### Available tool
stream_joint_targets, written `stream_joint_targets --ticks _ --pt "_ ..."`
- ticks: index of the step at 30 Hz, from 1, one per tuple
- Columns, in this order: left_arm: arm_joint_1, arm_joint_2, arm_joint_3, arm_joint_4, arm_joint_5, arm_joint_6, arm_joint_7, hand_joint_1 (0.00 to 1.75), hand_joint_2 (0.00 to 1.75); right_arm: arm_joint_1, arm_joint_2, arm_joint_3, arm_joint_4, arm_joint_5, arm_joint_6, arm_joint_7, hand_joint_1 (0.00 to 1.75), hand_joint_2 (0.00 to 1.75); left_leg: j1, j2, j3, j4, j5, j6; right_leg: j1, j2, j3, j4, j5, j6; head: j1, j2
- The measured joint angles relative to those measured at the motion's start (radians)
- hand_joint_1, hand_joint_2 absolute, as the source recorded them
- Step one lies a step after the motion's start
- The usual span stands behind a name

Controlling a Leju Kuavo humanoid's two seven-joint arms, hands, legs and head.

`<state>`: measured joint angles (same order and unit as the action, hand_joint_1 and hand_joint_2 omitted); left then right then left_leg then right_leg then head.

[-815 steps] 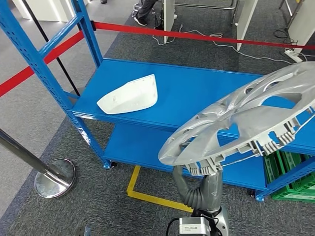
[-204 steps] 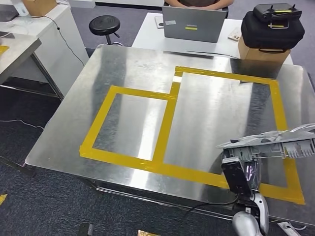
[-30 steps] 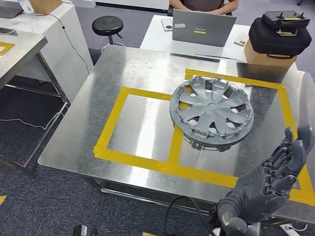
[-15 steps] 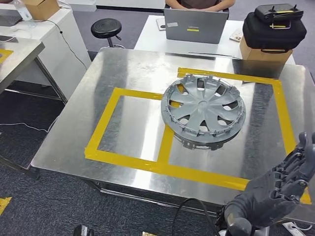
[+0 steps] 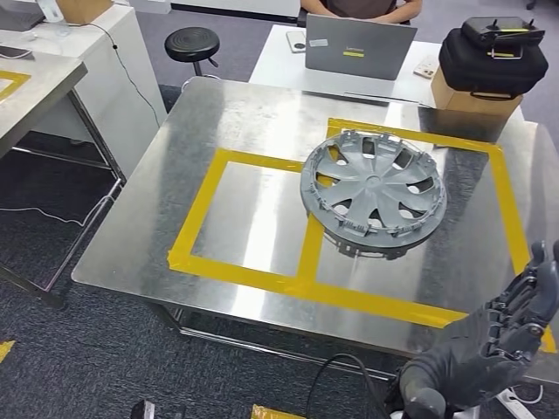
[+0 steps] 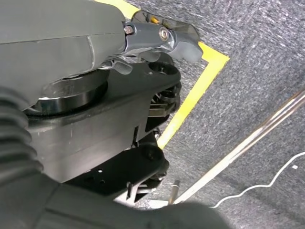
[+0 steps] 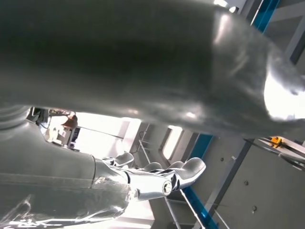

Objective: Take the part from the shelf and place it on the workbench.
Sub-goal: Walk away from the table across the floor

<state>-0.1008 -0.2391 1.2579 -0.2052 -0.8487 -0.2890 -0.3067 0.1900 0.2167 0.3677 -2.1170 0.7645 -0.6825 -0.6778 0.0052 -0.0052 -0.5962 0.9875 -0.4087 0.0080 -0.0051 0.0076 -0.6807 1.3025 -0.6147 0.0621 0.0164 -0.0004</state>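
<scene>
Dark grey right hand (image 5: pixel 491 345) sits nearest, low at the near right edge of the shiny steel workbench (image 5: pixel 217 113), palm up, fingers (image 5: pixel 535 288) spread apart w/ nothing in them; it's well short of the part. Left hand (image 6: pixel 162 38) shows in the left wrist view over grey carpet w/ a yellow floor line (image 6: pixel 190 100); only a couple of fingers can be seen, so can't tell if it's apart or closed. On the workbench, yellow tape (image 5: pixel 197 205) marks two adjoining rectangles, smaller one left, larger one right. Grey plastic spoked wheel cover (image 5: pixel 373 192) lies face down on the workbench, mostly inside the larger rectangle, its left rim overlapping the tape strip btwn the two; nothing touches it. Beyond the workbench's far edge: white desk (image 5: pixel 280 52) w/ a grey laptop (image 5: pixel 359 48), a person's folded arms (image 5: pixel 359 7) behind it. Far right of the workbench, black soft case (image 5: pixel 493 61) on a cardboard box (image 5: pixel 474 100). Far left of it, round black stool (image 5: pixel 192 44).
</scene>
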Motion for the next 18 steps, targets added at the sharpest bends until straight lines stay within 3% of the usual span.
stream_joint_targets --ticks 1,4,6,8,10,12,14,15,16,18 --pt "0.0 0.0 0.001 0.0 0.0 0.0 -0.001 0.0 1.75 0.001 0.0 0.0 0.001 0.0 0.0 0.0 0.0 0.0 0.0 0.0 -0.007 0.0 0.006 -0.001 0.0 0.0 0.019 -0.015 0.011 0.001 0.0 0.0" --pt "-0.001 -0.001 0.001 0.0 0.001 -0.002 -0.004 0.0 1.75 0.002 0.0 0.0 0.003 0.001 0.0 -0.001 0.0 0.0 0.0 -0.003 -0.023 0.002 0.024 -0.013 -0.003 0.001 0.158 -0.22 0.078 -0.001 0.0 0.0" --pt "-0.002 -0.001 0.001 0.0 0.001 -0.002 -0.005 0.0 1.75 0.003 0.0 0.0 0.004 0.001 0.0 -0.002 0.0 0.0 -0.002 -0.006 -0.026 0.003 0.035 -0.025 -0.001 0.006 0.197 -0.291 0.09 -0.01 -0.001 0.0" --pt "-0.002 -0.001 0.001 0.0 0.001 -0.002 -0.006 0.0 1.75 0.003 0.0 0.0 0.005 0.002 0.0 -0.002 0.0 0.0 -0.002 -0.007 -0.027 -0.001 0.049 -0.037 0.001 0.007 0.185 -0.292 0.099 -0.026 -0.001 0.0" --pt "-0.002 -0.001 0.002 0.0 0.001 -0.003 -0.008 0.0 1.75 0.004 0.0 0.0 0.006 0.002 0.0 -0.002 0.0 0.0 -0.001 -0.007 -0.038 0.013 0.027 -0.048 -0.001 0.004 0.171 -0.294 0.115 -0.043 -0.003 0.0" --pt "-0.004 -0.001 0.002 0.0 0.001 -0.004 -0.009 0.0 1.75 0.004 0.0 0.0 0.006 0.003 0.0 -0.003 0.0 0.0 -0.001 -0.007 -0.068 0.099 -0.064 -0.056 -0.003 0.0 0.15 -0.295 0.137 -0.055 -0.006 0.0" --pt "-0.008 0.0 0.002 0.0 0.001 -0.005 -0.009 0.0 1.75 0.004 0.0 0.0 0.007 0.003 0.0 -0.003 0.0 0.0 -0.001 -0.006 -0.098 0.227 -0.148 -0.061 -0.001 -0.002 0.124 -0.294 0.159 -0.058 -0.007 0.0" --pt "-0.009 0.0 0.002 0.0 0.001 -0.005 -0.009 0.0 1.75 0.004 0.0 0.0 0.007 0.003 0.0 -0.003 0.0 0.0 -0.001 -0.006 -0.098 0.267 -0.159 -0.061 0.0 -0.002 0.11 -0.294 0.169 -0.058 -0.007 0.0" --pt "-0.009 0.0 0.002 0.0 0.001 -0.005 -0.009 0.0 1.75 0.004 0.0 0.0 0.007 0.003 0.0 -0.003 0.0 0.0 -0.001 -0.006 -0.083 0.274 -0.15 -0.061 0.001 -0.002 0.097 -0.293 0.179 -0.057 -0.007 0.0" --pt "-0.009 -0.001 0.002 0.0 0.001 -0.006 -0.009 0.0 1.75 0.004 0.0 0.0 0.007 0.003 0.0 -0.003 0.0 0.0 -0.001 -0.006 -0.002 0.187 -0.104 -0.056 0.002 -0.002 0.075 -0.292 0.197 -0.051 -0.007 0.0"
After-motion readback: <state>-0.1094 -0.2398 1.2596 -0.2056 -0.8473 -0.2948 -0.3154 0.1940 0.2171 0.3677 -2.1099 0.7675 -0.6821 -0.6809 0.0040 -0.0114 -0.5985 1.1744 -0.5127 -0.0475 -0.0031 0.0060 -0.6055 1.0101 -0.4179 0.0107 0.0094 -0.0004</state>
